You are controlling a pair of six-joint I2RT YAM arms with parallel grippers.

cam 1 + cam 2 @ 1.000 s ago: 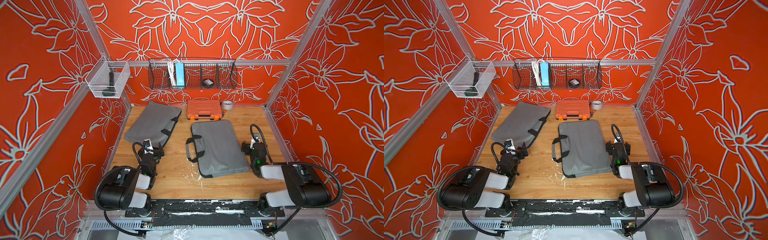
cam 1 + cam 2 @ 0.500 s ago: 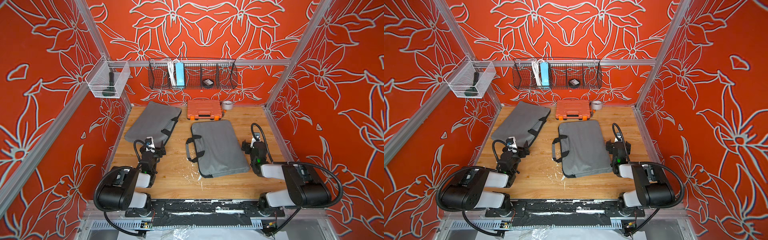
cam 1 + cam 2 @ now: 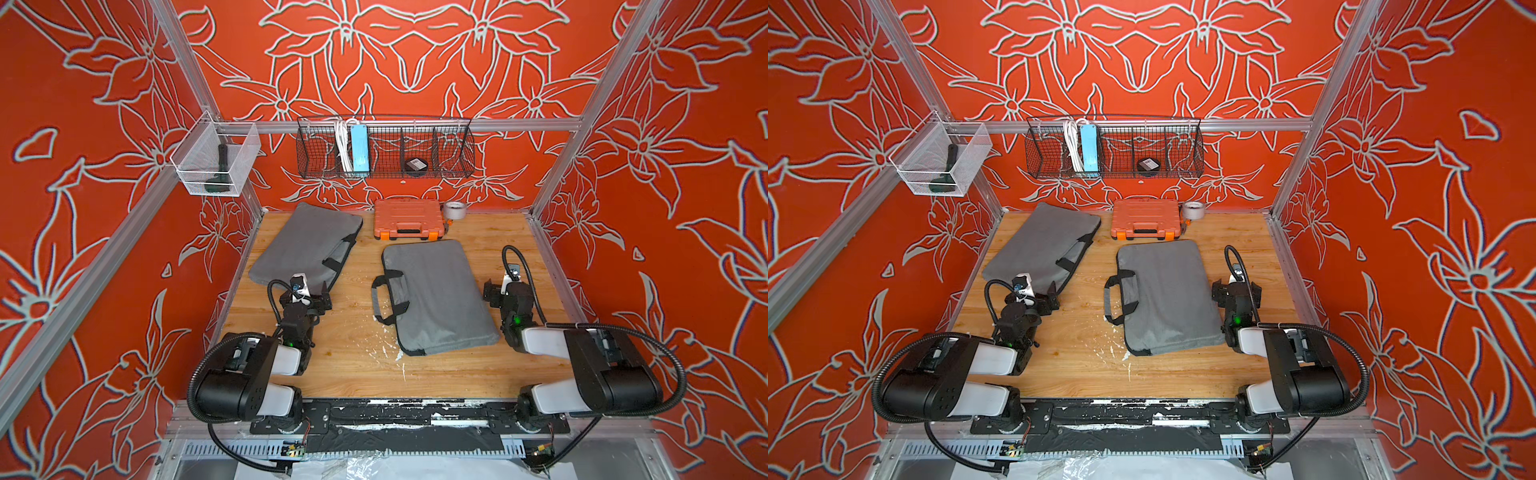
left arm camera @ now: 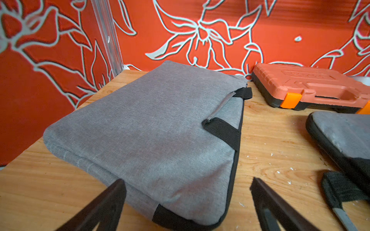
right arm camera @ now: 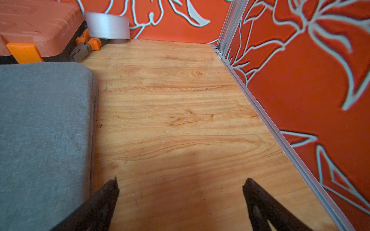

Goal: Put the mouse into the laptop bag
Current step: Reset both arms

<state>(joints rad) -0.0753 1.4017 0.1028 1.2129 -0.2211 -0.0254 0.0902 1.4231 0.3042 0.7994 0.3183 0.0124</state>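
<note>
Two grey laptop bags lie flat on the wooden table: one at the back left (image 3: 307, 245) (image 4: 152, 128), the other in the middle (image 3: 436, 291) (image 5: 40, 130) with its black handles towards the left arm. A small black rounded thing with a pale label (image 3: 415, 165) lies in the wall basket; I cannot tell whether it is the mouse. My left gripper (image 3: 309, 297) (image 4: 187, 181) is open, its fingers either side of the left bag's near corner. My right gripper (image 3: 505, 289) (image 5: 181, 181) is open over bare wood beside the middle bag's right edge.
An orange tool case (image 3: 407, 219), a tape roll (image 3: 455, 210) and orange-handled pliers (image 5: 84, 48) sit at the back. The black wire basket (image 3: 453, 145) on the back wall also holds a blue power strip (image 3: 359, 147). A mesh bin (image 3: 241, 162) holding a dark tool hangs at the left.
My left gripper has turned a little and crept towards the near corner of the left bag. The right arm has barely moved.
</note>
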